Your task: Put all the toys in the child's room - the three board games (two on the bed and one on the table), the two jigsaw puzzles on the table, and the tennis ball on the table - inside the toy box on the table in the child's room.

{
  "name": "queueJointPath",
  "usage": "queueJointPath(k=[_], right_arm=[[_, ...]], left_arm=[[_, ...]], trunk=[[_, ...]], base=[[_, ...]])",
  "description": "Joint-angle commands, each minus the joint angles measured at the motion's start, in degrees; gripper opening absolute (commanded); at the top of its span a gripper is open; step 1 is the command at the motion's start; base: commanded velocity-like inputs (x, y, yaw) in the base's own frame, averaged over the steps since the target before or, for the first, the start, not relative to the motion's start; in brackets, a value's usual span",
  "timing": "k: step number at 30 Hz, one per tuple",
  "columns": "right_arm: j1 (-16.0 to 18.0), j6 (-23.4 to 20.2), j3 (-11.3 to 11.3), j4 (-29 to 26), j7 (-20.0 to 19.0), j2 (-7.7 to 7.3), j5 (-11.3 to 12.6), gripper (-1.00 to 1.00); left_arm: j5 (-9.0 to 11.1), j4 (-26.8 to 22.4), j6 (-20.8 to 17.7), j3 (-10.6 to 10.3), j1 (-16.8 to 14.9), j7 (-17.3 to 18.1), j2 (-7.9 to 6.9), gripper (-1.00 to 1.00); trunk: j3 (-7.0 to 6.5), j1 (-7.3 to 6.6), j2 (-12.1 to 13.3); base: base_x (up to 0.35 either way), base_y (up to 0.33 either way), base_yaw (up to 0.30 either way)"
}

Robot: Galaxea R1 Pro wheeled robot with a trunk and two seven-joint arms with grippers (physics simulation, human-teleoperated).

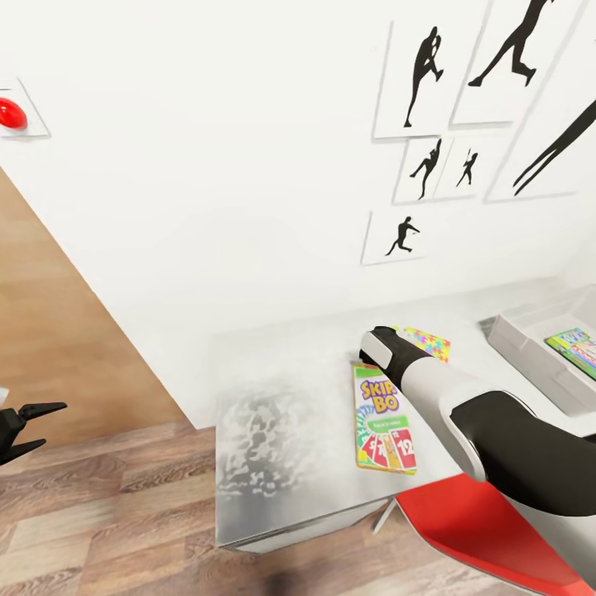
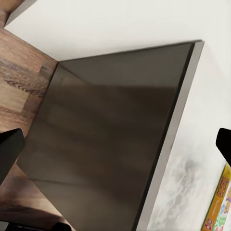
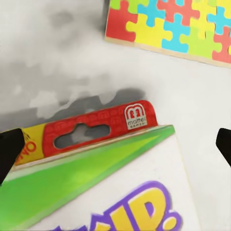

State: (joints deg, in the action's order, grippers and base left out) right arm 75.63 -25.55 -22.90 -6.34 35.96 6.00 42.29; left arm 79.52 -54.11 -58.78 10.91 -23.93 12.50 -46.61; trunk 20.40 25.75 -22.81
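Your right gripper [image 3: 115,144] hovers above SKIP-BO [image 1: 385,418] top edge, jaws wide (lined up to grab); left gripper [image 1: 29,426] parted, idle; tray [image 1: 530,343] near.

Desk [image 1: 290,397]: pale top, smooth, with a mottled grey sheen; side panel [image 2: 106,139] dark, smooth and semi-glossy. Floor [image 1: 99,497]: wood planks with visible grain, low sheen. Wall [image 1: 207,149]: plain white, matt. SKIP-BO box [image 1: 385,418]: printed card, glossy, with a red hang tab [image 3: 96,127] noted. Puzzle [image 3: 168,26]: flat card, brightly printed, a pale raw edge seen. Toy box [image 1: 530,339]: light grey, smooth, plastic in look. Chair [image 1: 488,530]: red, smooth, slightly shiny.
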Motion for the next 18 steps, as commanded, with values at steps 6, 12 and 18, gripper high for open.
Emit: queueJointPath(k=[6, 12, 18], right_arm=[[0.0, -0.4, -0.5, -0.1, 0.3, -0.02, 0.3, 1.0], [0.0, -0.4, -0.5, -0.1, 0.3, -0.01, 0.3, 1.0], [0.0, -0.4, -0.5, -0.1, 0.3, -0.02, 0.3, 1.0]], left_arm=[[-0.6, 0.0, -0.2, 0.1, -0.1, 0.6, -0.02, 1.0], [-0.6, 0.0, -0.2, 0.1, -0.1, 0.6, -0.02, 1.0], [-0.6, 0.0, -0.2, 0.1, -0.1, 0.6, 0.01, 1.0]], trunk=[[0.1, 0.04, -0.1], [0.1, 0.04, -0.1], [0.1, 0.04, -0.1]], base=[[0.064, 0.004, 0.0], [0.086, 0.001, 0.0], [0.013, 0.0, 0.0]])
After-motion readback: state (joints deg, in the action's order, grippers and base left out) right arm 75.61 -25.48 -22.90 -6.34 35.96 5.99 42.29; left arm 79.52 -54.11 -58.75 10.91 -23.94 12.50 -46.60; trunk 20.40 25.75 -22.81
